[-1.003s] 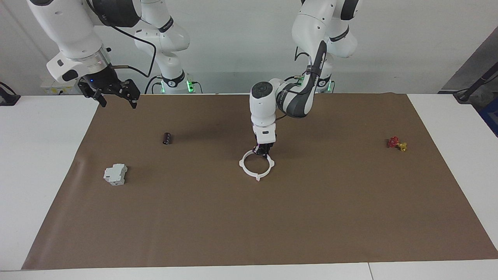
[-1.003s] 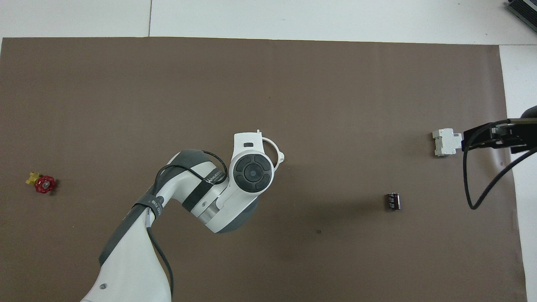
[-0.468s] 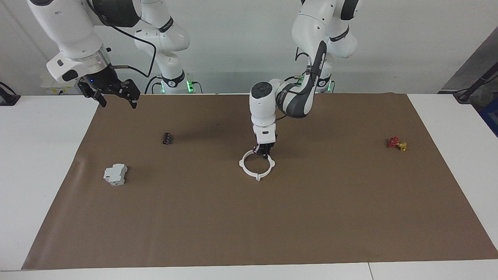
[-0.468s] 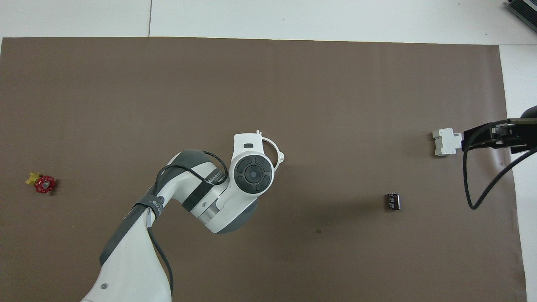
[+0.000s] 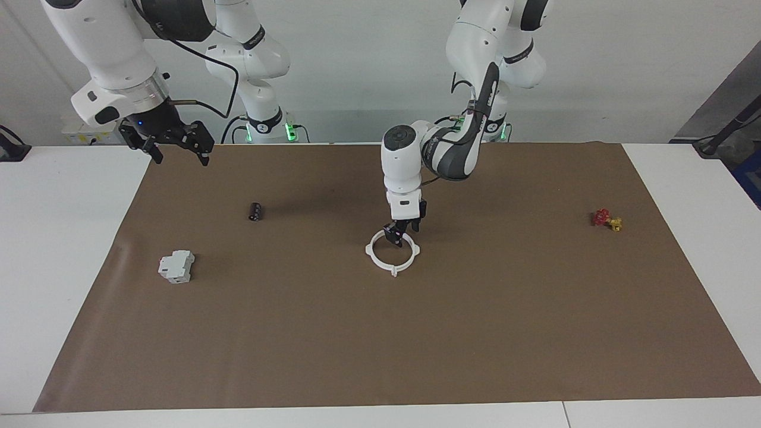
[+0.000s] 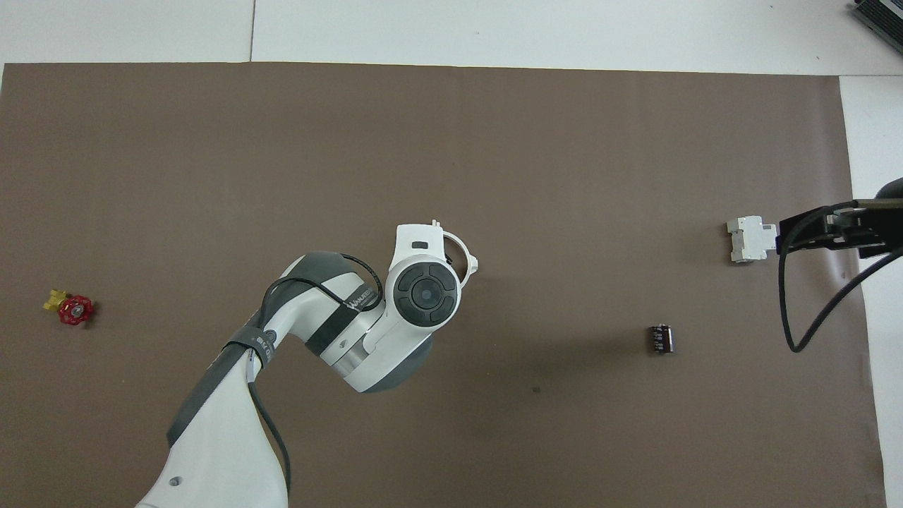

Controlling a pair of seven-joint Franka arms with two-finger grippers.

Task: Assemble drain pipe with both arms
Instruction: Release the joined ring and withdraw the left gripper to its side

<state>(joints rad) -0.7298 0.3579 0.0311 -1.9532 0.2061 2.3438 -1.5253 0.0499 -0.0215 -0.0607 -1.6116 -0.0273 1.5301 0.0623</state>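
The left gripper (image 5: 401, 233) has let go of the ring (image 5: 392, 254) and lifted, fingers apart. It points straight down over the ring's rim. The right gripper (image 5: 178, 148) waits open, raised.

faint lettering on the left arm (image 6: 353, 303) band, not legible, no other text

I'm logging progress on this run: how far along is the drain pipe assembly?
Can't say: no drain pipe is in view; a white ring lies on the mat. In hand: nothing; the left gripper is open, just above the ring's edge nearest the robots. The right gripper waits open over the mat's side edge. Left, probably: withdrawing the left arm.
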